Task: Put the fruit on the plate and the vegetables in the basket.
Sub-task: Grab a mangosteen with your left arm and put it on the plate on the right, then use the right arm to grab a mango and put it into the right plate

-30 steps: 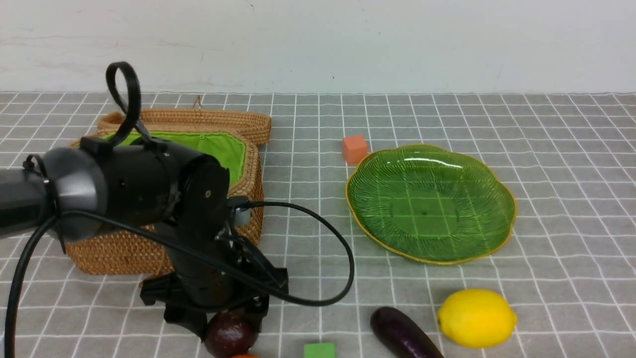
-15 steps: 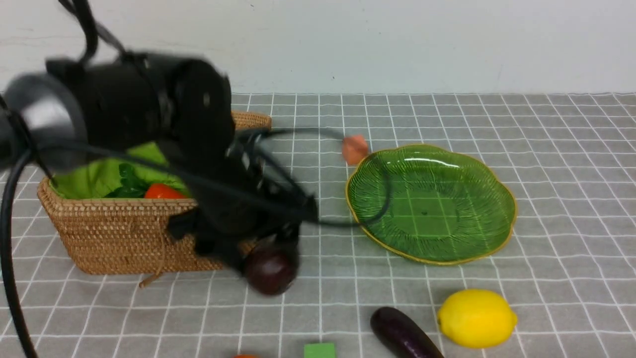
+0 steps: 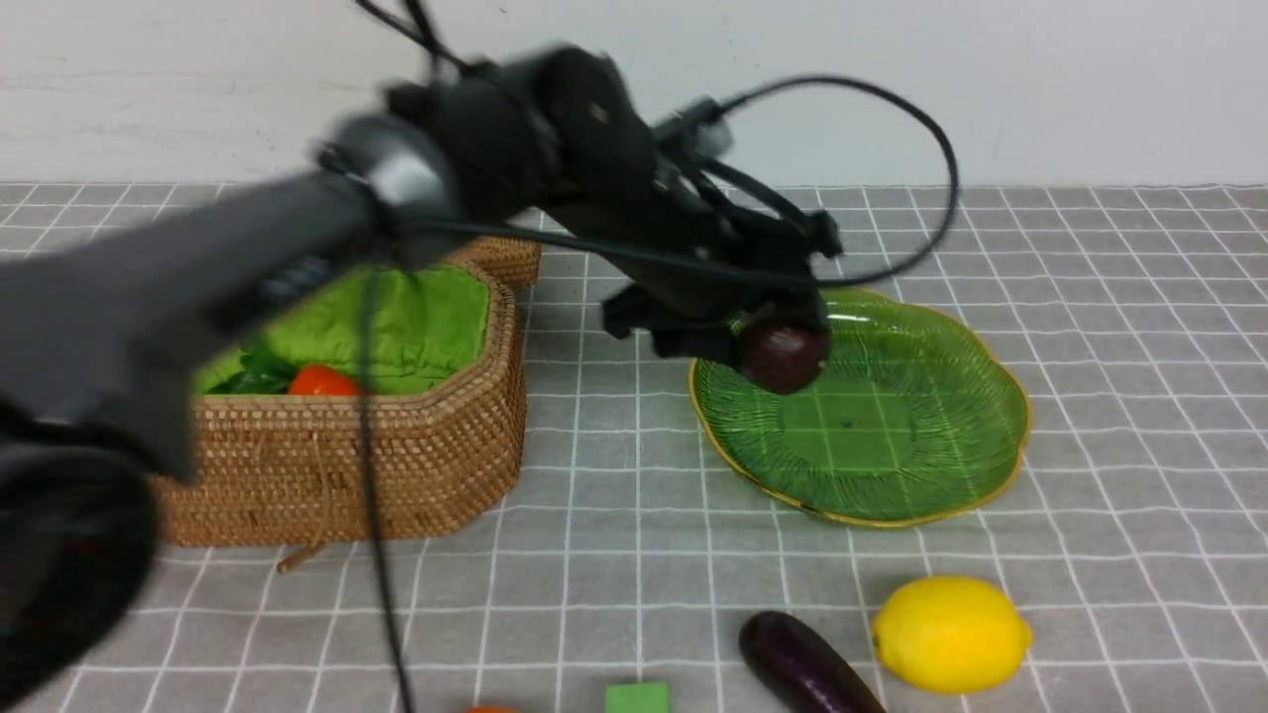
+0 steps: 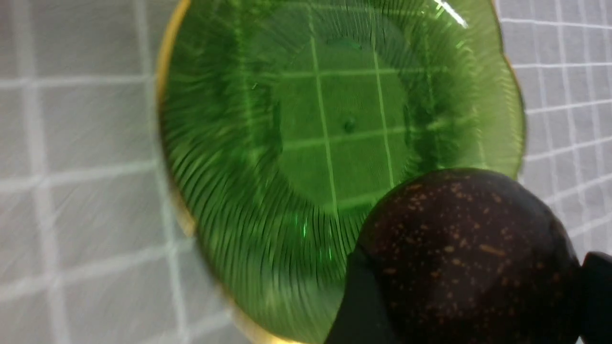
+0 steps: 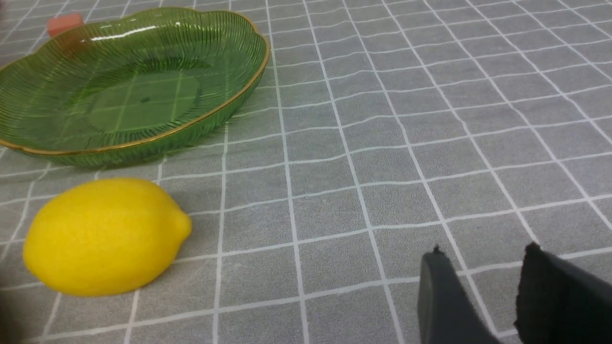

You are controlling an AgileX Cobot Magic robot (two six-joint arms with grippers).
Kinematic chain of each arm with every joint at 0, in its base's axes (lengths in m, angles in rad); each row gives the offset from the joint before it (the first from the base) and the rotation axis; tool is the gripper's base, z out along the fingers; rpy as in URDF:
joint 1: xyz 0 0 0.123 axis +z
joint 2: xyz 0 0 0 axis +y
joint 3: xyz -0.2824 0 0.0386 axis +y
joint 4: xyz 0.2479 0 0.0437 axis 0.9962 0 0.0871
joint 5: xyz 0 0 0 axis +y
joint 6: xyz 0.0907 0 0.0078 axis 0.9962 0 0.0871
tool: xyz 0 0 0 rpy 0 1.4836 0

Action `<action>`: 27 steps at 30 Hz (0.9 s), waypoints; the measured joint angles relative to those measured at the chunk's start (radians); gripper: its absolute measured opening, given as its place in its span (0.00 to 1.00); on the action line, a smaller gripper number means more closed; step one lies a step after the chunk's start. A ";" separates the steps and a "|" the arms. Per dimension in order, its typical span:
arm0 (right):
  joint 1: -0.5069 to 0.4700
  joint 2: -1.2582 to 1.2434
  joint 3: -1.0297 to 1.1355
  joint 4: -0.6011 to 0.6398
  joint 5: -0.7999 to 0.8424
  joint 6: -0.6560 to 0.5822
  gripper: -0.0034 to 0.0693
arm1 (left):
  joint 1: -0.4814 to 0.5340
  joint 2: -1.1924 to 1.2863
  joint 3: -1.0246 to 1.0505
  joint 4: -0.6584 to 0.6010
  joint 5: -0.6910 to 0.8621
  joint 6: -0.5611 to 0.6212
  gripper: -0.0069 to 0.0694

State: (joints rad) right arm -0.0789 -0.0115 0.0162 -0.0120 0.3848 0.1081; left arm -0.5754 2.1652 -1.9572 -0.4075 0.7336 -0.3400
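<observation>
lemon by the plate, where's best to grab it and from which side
Grip the lemon across its fat middle, likely from straight above: it lies on its side, long axis left to right, and the eggplant sits close on its left.

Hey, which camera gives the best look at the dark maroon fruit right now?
The left wrist view: the maroon fruit is close and sharp, speckles visible, held between dark fingers. The front view shows it small and blurred over the plate. The right wrist view misses it.
</observation>
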 joint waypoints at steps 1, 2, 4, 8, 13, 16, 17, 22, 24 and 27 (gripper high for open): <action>0.000 0.000 0.000 0.000 0.000 0.000 0.38 | -0.002 0.014 -0.006 0.005 -0.003 -0.001 0.76; 0.000 0.000 0.000 0.000 0.000 0.000 0.38 | -0.017 0.063 -0.048 0.034 -0.009 -0.016 0.76; 0.000 0.000 0.000 0.000 0.000 0.000 0.38 | -0.027 0.088 -0.072 0.053 -0.010 -0.034 0.76; 0.000 0.000 0.000 0.000 0.000 0.000 0.38 | -0.041 0.141 -0.098 0.121 -0.005 -0.121 0.77; 0.000 0.000 0.000 0.000 0.000 0.000 0.38 | -0.039 0.144 -0.100 0.140 0.016 -0.170 0.88; 0.000 0.000 0.000 0.000 0.000 0.000 0.38 | -0.039 0.137 -0.112 0.158 0.049 -0.163 0.94; 0.000 0.000 0.000 0.000 0.000 0.000 0.38 | -0.039 0.130 -0.116 0.164 0.067 -0.155 0.94; 0.000 0.000 0.000 0.000 0.000 0.000 0.38 | -0.039 0.070 -0.182 0.207 0.211 -0.058 0.88; 0.000 0.000 0.000 0.000 0.000 0.000 0.38 | -0.039 0.009 -0.230 0.249 0.334 -0.008 0.80; 0.000 0.000 0.000 0.000 0.000 0.000 0.38 | -0.039 -0.091 -0.290 0.312 0.450 0.017 0.66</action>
State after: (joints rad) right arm -0.0789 -0.0115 0.0162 -0.0120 0.3848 0.1081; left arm -0.6147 2.0740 -2.2475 -0.0957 1.1839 -0.3229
